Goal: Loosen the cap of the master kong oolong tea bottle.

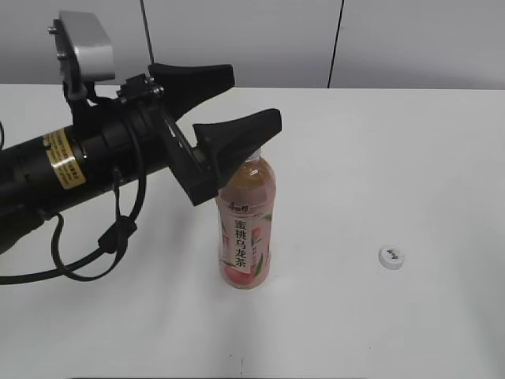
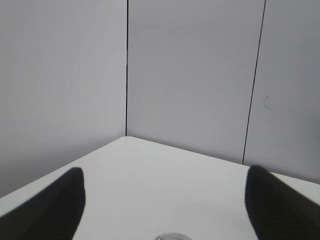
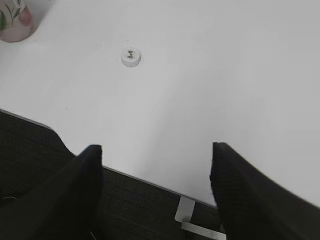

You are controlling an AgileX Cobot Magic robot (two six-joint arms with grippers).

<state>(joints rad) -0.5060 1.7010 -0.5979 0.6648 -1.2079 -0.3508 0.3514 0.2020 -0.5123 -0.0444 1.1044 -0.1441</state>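
Observation:
The master kong oolong tea bottle stands upright mid-table, with pale amber tea and a pink-and-white peach label. Its neck is hidden behind my left gripper's near finger. My left gripper is open and empty, its fingers spread at and just beyond the bottle's top. In the left wrist view a clear round bottle mouth peeks in at the bottom edge. The white cap lies loose on the table to the bottle's right. My right gripper is open and empty over the table's front edge, with the cap and bottle base ahead.
The white table meets grey wall panels at the back. The right wrist view shows the table's front edge with dark floor below. The left arm's body and cables lie over the table's left side.

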